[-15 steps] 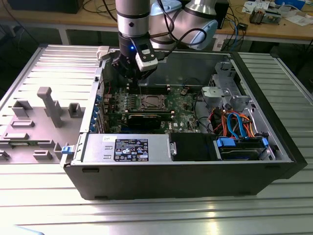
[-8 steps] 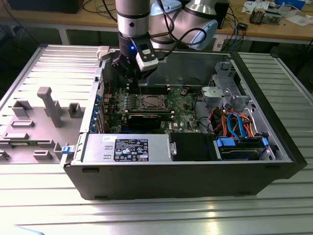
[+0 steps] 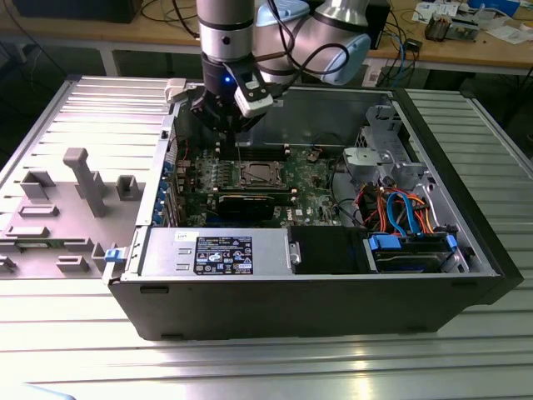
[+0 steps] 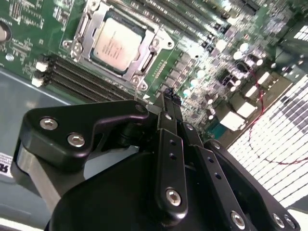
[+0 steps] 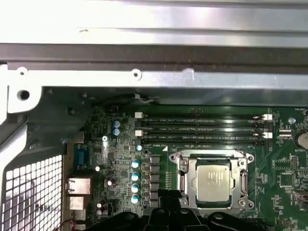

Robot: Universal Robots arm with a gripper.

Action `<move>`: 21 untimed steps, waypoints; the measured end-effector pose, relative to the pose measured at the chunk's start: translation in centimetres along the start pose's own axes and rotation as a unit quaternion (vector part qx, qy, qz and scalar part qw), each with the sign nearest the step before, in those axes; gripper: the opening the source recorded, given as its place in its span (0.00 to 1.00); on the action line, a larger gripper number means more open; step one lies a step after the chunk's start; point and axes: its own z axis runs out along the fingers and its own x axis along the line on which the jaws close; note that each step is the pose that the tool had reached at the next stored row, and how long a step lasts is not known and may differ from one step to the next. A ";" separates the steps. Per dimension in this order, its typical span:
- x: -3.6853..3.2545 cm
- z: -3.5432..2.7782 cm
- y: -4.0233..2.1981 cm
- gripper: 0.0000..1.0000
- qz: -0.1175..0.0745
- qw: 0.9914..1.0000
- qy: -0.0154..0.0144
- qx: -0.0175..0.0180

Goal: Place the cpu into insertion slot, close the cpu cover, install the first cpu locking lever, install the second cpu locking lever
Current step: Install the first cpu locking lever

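**Chip seated, closed gripper hanging by the socket**

On the exterior view's left, my gripper [image 3: 225, 129] hangs above the board, toward the far wall. Its jaws are closed on nothing. Just right and nearer, the cpu [image 3: 254, 173] lies in the insertion slot [image 5: 190, 182], framed by the cpu cover [image 5: 211, 155]. I judge a skewed descent could scrape the memory slots [image 5: 202, 130]. The second wrist view gives me the pinched fingertips [image 4: 168, 98]; the exterior view gives height.
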 end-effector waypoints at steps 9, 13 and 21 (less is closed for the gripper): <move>0.06 0.54 0.83 0.11 -0.015 1.000 0.000 -0.003; 0.06 0.55 0.83 0.11 -0.015 1.000 0.000 -0.003; 0.06 0.56 1.16 0.11 -0.016 1.000 0.000 -0.003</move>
